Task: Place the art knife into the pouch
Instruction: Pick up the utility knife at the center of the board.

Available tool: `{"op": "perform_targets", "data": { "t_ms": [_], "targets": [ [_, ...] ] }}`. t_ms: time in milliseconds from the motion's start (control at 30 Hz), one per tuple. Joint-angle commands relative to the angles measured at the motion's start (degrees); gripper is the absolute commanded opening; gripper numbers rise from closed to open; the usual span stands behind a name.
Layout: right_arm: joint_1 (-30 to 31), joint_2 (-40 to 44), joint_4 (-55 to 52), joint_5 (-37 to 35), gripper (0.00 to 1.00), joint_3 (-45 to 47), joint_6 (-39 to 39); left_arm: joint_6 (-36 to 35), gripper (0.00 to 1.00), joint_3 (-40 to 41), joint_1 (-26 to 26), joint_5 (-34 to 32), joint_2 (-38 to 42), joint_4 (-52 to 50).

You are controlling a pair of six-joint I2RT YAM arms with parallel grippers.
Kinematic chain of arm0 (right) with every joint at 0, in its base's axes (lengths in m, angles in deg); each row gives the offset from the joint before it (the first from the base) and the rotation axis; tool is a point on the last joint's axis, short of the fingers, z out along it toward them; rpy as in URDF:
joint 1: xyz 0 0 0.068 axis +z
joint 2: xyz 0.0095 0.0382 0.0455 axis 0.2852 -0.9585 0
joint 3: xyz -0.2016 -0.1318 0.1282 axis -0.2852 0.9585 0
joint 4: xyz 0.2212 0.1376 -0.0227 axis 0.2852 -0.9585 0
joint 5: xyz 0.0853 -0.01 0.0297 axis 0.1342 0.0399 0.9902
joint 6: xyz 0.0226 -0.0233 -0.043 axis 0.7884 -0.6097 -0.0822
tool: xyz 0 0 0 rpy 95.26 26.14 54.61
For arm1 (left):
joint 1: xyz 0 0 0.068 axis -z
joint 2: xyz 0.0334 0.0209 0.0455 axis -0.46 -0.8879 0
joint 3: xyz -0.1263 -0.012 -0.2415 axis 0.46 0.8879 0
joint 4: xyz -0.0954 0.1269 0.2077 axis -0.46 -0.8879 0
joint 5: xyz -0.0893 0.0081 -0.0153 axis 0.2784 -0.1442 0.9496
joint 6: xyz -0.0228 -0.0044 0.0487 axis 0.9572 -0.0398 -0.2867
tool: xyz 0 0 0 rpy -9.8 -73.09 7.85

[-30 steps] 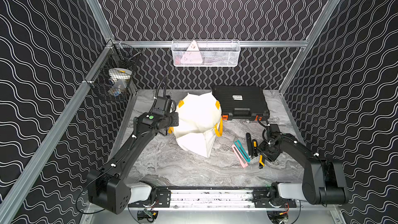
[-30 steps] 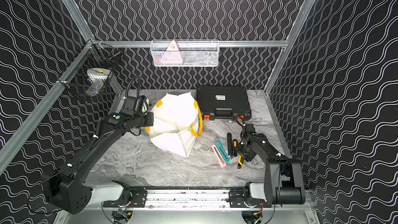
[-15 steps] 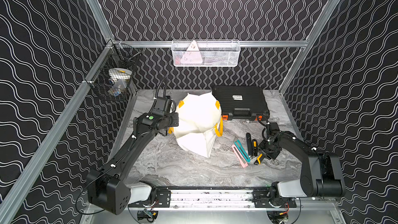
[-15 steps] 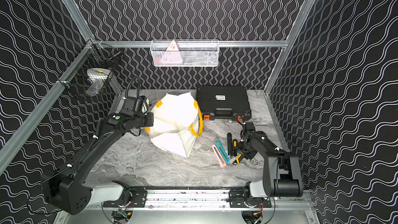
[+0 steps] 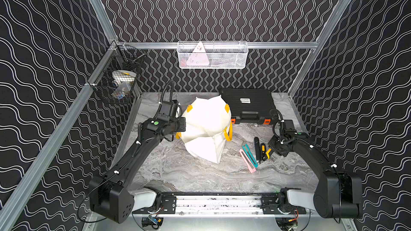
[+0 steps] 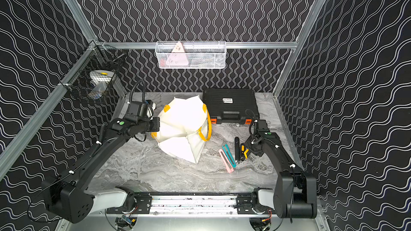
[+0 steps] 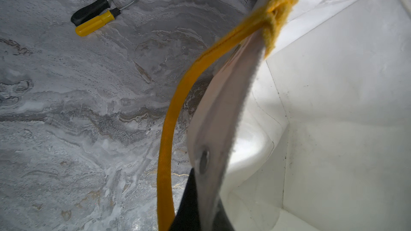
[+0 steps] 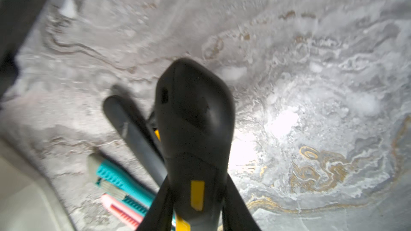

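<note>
1. Between the pouch (image 5: 206, 127) and my right arm sits a row of cutters on the marble table (image 5: 178, 174): pink cutter (image 5: 246, 161), teal cutter (image 5: 250, 156), black cutter (image 5: 257, 150), yellow-black cutter (image 5: 263, 152).
2. Right gripper (image 8: 195, 198): fingers (image 8: 235, 205) clamped either side of the black-and-yellow art knife (image 8: 193, 112). It is just beside that row and well apart from the pouch.
3. Left gripper (image 5: 181, 127): fingers together on the pouch rim, next to a yellow handle (image 7: 169, 130).
4. Black-handled screwdriver (image 7: 93, 11) and yellow-handled screwdriver (image 7: 95, 24) lie side by side on the table.
5. Pouch mouth gapes upward; I see white lining inside.
6. Black hard case (image 5: 246, 105) is shut, orange latches forward, just right of the pouch.
7. White wire basket (image 5: 212, 55) on the rear rail holds a pink-white triangular item. Black mesh basket (image 5: 117, 83) in the corner holds a tape roll (image 5: 123, 75).
</note>
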Motion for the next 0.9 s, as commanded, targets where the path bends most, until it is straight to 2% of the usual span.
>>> {"op": "perform_targets", "data": {
  "t_ms": [0, 133, 367, 600, 867],
  "targets": [
    [1.2, 1.2, -1.8, 2.6, 0.16, -3.5, -1.5, -0.5, 0.00, 0.2, 0.3, 0.2, 0.0, 1.6],
    [5.8, 1.1, -4.2, 2.5, 0.15, -10.3, -1.9, -0.8, 0.00, 0.3, 1.0, -1.2, 0.3, 1.5],
    [19.6, -2.5, -4.2, -1.1, 0.12, -26.1, 1.6, -1.1, 0.00, 0.1, 1.5, -4.2, 0.8, 0.9],
    [29.6, -12.8, -5.2, -3.1, 0.12, -45.7, 1.6, -1.5, 0.00, 0.0, 1.8, -5.7, 1.2, 0.6],
    [35.4, -26.6, -3.9, 0.7, 0.12, -60.6, 0.8, -2.2, 0.00, -0.9, 1.8, -8.4, 0.6, -0.7]
  ]
}}
